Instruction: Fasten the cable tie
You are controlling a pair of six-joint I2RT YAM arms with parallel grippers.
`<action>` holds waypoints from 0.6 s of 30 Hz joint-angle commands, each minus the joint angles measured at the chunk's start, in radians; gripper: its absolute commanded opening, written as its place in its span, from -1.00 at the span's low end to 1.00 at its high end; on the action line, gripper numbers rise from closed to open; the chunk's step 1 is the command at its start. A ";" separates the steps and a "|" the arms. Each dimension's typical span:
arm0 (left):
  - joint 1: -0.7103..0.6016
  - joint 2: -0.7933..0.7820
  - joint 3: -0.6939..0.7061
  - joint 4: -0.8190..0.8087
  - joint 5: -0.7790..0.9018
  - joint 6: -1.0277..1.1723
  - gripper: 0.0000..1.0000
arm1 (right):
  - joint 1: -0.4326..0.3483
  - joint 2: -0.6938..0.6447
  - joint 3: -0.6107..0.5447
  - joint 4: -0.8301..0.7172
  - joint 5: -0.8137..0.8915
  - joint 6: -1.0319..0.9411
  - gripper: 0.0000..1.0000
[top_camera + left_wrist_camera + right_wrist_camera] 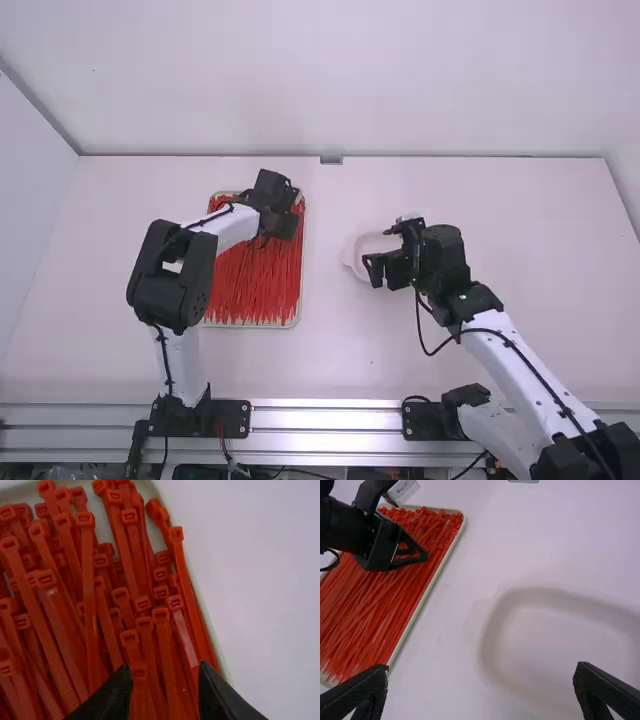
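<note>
White table [500, 200] fills the scene, backed by plain white walls. One shallow tray [250, 325] lies left of the middle, packed with red cable ties [255, 275], far too many and too overlapped to count. They lie roughly parallel, their square heads bunched toward the far end.

The left gripper [280, 222] sits at the tray's far right corner, low over the pile. In the left wrist view its jaws stand apart, and a few cable ties [100, 605] run between the two fingers [117, 692]. None is pinched, and I cannot tell whether the fingertips touch the pile.

One empty white dish [352, 255] sits well apart from the tray, to its right. The right gripper [388, 250] hangs above it with jaws spread wide, holding nothing, and no tie lies near it.

From the right wrist view, a small white label [405, 486] shows on the left arm, its print too small to read.
</note>
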 commanded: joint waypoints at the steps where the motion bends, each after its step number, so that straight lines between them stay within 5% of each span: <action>1: 0.000 0.019 -0.008 -0.002 -0.020 -0.004 -0.31 | 0.013 0.008 0.031 0.000 0.001 -0.005 0.98; 18: 0.004 0.019 -0.008 0.010 -0.021 -0.003 -0.30 | 0.010 0.008 0.031 -0.016 0.002 -0.004 0.98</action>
